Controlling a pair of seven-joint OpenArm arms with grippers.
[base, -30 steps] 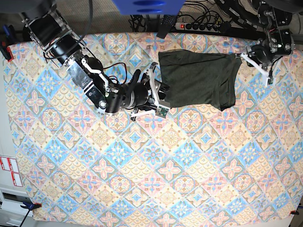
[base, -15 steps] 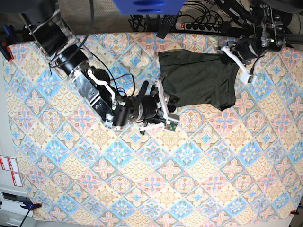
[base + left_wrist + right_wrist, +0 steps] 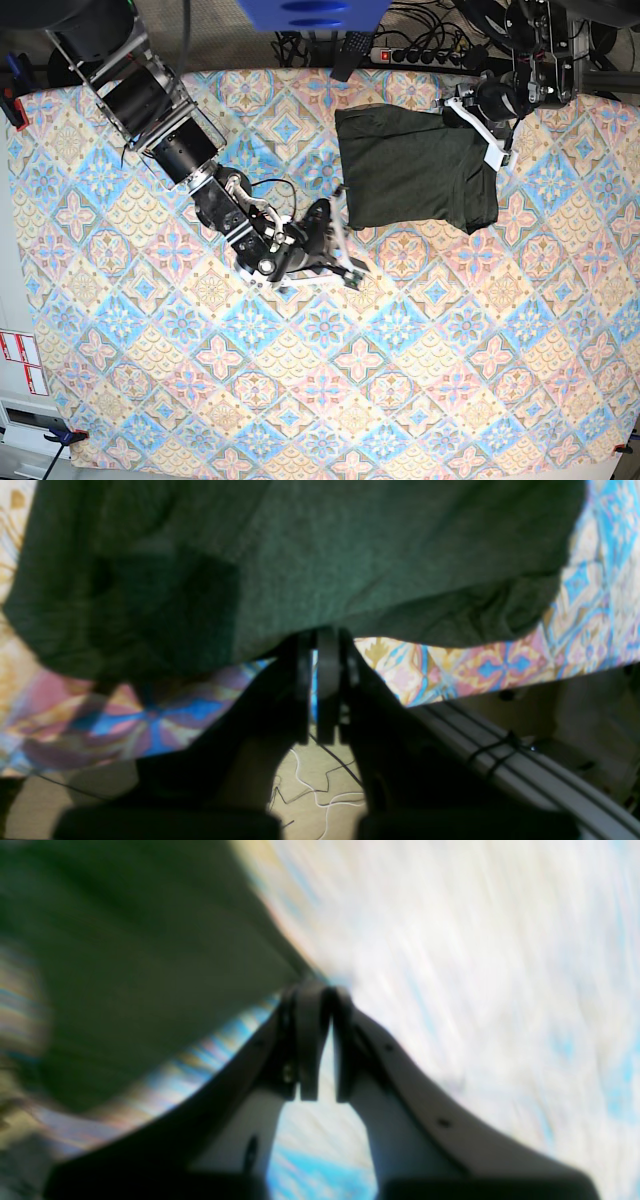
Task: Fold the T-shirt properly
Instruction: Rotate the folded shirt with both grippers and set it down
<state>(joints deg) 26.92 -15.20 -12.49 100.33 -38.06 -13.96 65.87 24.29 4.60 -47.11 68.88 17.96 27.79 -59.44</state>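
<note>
Table (image 3: 420,400), patterned cloth: T-shirt (image 3: 415,180) lying folded; power strip (image 3: 430,55) behind. Left fingers (image 3: 327,655) clenched on its edge; right fingers (image 3: 312,1010) pinching its corner.

Base view bright, sharp; wrist views blurred.

No legible text anywhere
</note>
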